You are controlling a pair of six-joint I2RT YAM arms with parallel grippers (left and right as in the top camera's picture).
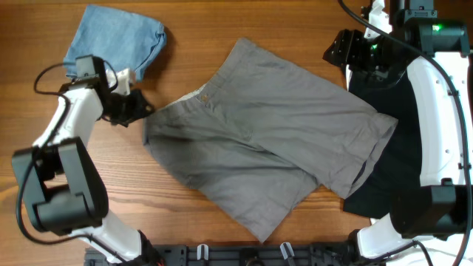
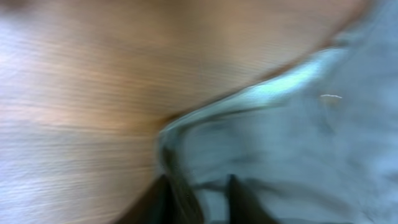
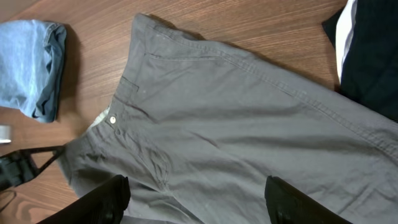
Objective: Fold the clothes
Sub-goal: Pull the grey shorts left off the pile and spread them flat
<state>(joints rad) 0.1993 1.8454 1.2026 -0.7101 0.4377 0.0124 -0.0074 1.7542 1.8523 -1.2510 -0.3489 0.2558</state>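
You've got a wood table (image 1: 222,22) carrying grey shorts (image 1: 273,140) spread mid-table, a light-blue garment (image 1: 114,37) top-left, and black garments (image 1: 392,170) at the right.

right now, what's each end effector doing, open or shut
Left end effector: at the waistband of the grey shorts; mostly shut; the view is too blurred, so whether it is starting to open cannot be told.
Right end effector: open, holding nothing.
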